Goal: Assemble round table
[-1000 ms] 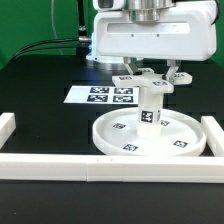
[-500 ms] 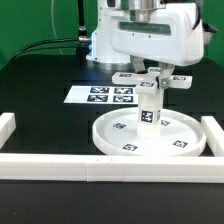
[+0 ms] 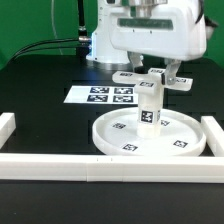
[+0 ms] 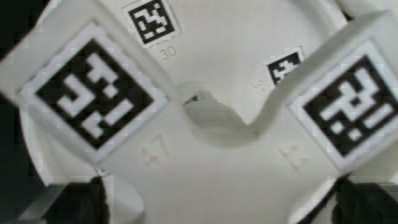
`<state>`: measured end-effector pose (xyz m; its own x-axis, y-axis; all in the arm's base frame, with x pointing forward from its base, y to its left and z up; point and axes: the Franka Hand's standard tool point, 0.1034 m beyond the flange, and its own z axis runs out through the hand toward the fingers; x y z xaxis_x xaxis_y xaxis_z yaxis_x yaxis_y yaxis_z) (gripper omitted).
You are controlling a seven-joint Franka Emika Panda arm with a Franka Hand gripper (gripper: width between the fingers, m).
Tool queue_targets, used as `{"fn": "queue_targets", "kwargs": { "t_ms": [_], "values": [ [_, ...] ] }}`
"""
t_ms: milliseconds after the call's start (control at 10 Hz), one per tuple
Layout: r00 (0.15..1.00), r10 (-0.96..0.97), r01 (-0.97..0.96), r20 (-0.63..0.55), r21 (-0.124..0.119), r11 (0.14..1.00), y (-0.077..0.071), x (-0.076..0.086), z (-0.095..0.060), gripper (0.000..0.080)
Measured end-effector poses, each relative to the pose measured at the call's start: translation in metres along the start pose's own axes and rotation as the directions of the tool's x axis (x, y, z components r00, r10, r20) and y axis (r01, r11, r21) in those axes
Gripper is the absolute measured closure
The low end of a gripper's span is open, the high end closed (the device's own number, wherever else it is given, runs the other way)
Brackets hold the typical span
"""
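Evidently midway: short thick white plastic post (image 3: 149, 108) stood upright at centre of large round rimmed white disc (image 3: 112, 137); small white cross-shaped piece (image 3: 152, 78) sat atop post, under gripper (image 3: 158, 74). Finger contact with cross not discernible. Remaining, by judgement: finishing release, backing away. Count: one disc, one post, one cross, one marker board (image 3: 98, 95).

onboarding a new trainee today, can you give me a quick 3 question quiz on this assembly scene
1. True or false: the post stands upright on the round disc.
2. Which part sits on top of the post? A) cross-shaped piece B) marker board C) border rail
3. Fill in: the gripper hangs directly ____ the cross-shaped piece.

Key: 1 true; 2 A; 3 above
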<state>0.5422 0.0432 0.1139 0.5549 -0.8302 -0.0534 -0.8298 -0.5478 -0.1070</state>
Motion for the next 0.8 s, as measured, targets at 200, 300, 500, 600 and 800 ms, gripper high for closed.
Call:
{"fn": "queue_targets", "kwargs": {
  "t_ms": [200, 300, 500, 600, 800],
  "values": [
    [1.000, -0.019, 0.019, 0.003, 0.006, 1.000, -0.0013, -0.0010, -0.0042, 0.0151],
    [0.999, -0.045, 0.045, 0.004, 0.004, 0.999, -0.0008, -0.0014, -0.0029, 0.0151],
    [0.994, -0.113, 0.113, 0.005, 0.004, 0.994, -0.0009, -0.0017, -0.0025, 0.0151],
    [0.951, -0.311, 0.311, 0.000, -0.003, 0.951, -0.0008, -0.0023, -0.0016, 0.0151],
    [0.795, -0.607, 0.607, 0.000, -0.001, 0.795, -0.0061, -0.0020, -0.0052, 0.0151]
  ]
}}
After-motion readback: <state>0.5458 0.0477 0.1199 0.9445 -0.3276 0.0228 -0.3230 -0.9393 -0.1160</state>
